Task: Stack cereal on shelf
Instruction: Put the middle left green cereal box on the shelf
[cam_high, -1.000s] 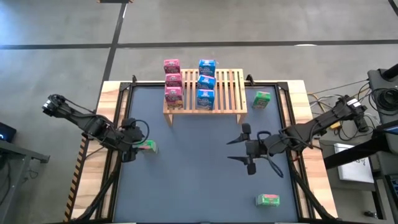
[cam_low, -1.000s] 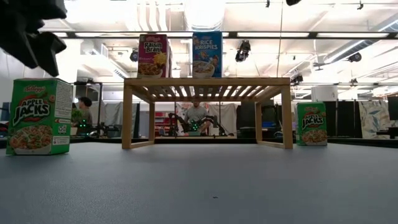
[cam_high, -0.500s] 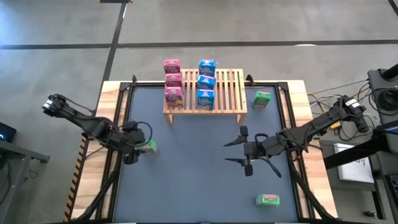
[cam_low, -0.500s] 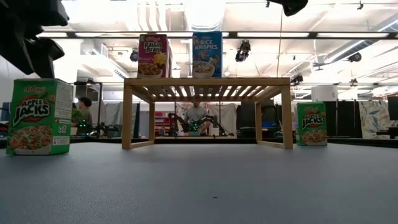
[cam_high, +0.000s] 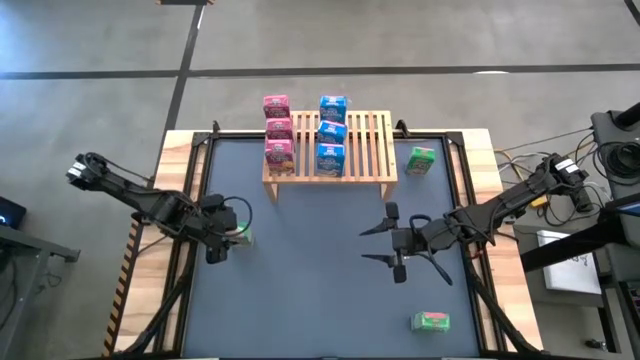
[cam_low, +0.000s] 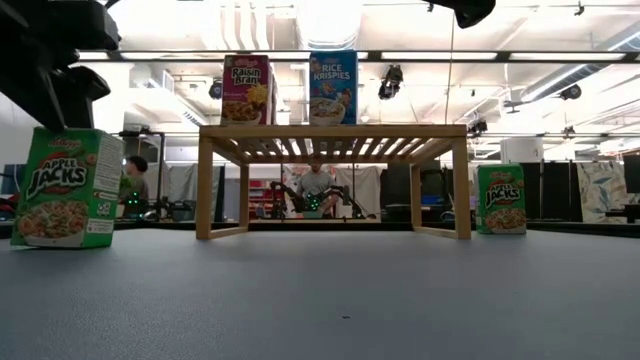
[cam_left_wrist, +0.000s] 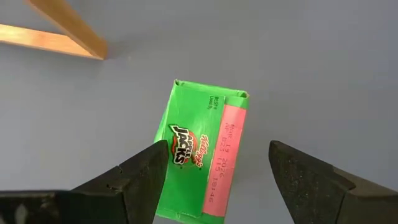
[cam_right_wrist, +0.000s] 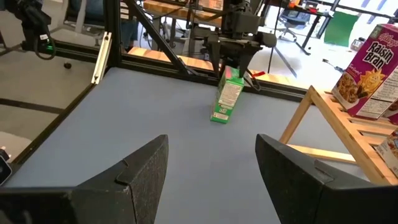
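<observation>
Six boxes, three pink Raisin Bran (cam_high: 277, 130) and three blue Rice Krispies (cam_high: 331, 133), already stand on the shelf (cam_high: 365, 150); three green ones remain on the table. Directly beneath the left gripper (cam_high: 222, 237), between its spread fingers, an Apple Jacks box (cam_left_wrist: 202, 158) tilts, ungripped. The right gripper (cam_high: 390, 242) waits open mid-table.

Two slim black jointed arms are seen from above, each built of thin tube links joined by thicker knuckle housings. A black cable is looped beside the left arm's gripper (cam_high: 222, 236). The right arm's gripper (cam_high: 393, 239) is fitted with two long, narrow black fingers (cam_high: 375, 227). Up close, the fingers (cam_left_wrist: 140, 180) are shown as matte dark wedges, broad at the base and tapered toward blunt tips.
</observation>
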